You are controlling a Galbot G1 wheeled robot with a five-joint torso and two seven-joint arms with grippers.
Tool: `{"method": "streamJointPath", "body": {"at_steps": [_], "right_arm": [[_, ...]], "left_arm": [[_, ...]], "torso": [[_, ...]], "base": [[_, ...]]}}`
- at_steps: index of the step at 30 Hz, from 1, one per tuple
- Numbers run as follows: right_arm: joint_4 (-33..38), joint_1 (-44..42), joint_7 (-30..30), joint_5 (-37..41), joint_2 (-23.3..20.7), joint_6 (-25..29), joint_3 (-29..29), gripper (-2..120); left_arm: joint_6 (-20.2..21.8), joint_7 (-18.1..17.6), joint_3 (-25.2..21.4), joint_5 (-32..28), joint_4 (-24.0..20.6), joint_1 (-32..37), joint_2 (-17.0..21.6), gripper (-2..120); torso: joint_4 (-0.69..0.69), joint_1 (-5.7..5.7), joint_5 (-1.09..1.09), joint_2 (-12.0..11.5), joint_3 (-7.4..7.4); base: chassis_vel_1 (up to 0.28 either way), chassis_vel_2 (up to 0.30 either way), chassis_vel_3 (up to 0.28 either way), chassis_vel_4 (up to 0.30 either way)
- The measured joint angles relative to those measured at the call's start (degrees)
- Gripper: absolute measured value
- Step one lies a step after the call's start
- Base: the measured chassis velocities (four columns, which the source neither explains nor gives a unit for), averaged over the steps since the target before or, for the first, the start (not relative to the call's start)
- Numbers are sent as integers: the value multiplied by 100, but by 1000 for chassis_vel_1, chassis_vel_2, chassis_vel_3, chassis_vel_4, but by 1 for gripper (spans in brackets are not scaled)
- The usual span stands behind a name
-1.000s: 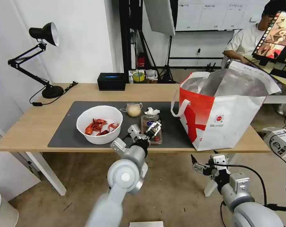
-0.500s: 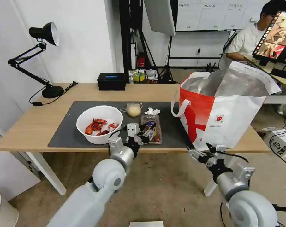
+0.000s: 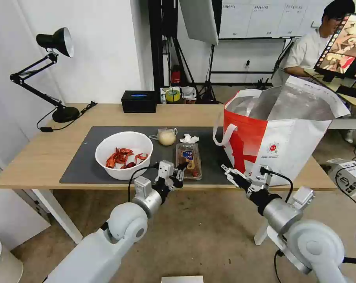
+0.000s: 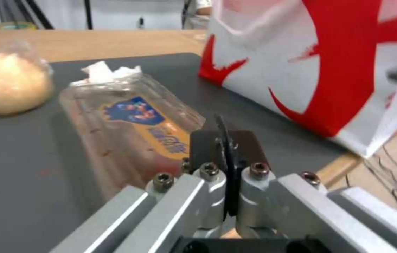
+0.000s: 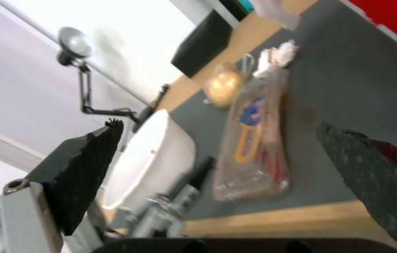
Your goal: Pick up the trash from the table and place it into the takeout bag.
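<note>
Trash all sits on the table (image 3: 48,153): bowl (image 3: 123,154), tray (image 3: 188,160), knotted bag (image 3: 166,136), tissue (image 3: 189,138). I see nothing moved to the takeout bag (image 3: 278,147); my left gripper (image 3: 178,173) is pressed together, my right gripper (image 3: 230,173) spread.

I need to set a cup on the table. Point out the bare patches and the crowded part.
Bare wood lies left of the grey mat, between the lamp base and the table edge, and behind the mat beside the black box. The mat is crowded from the bowl and plastic tray to the takeout bag.

Closed left hand (image 4: 226,165) by plastic tray (image 4: 130,126)
</note>
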Motion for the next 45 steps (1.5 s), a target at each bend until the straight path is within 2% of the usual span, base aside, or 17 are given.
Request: {"method": "streamJointPath", "body": {"at_steps": [8,22,36,45], "right_arm": [[-235,411,-23,384,-114,38,-115,100],[-709,862,20,354,-46,51,-469,100],[-1424,1527,187,353,46,36,-758,100],[-1798,1974,434,271,84,-260,-1073,100]], "left_arm": [[-103,86,304,243,294,-254,-18,0],[-119,-232,458,138,722,-660,-154,0],[-118,-295,471,152,782,-649,-153,0],[-126,-308,461,147,769,-615,-161,0]], "torso": [[1,0,0,0,0],[0,0,0,0,0],[1,0,0,0,0],[1,0,0,0,0]], "base": [[0,0,0,0],[0,0,0,0],[0,0,0,0],[0,0,0,0]]}}
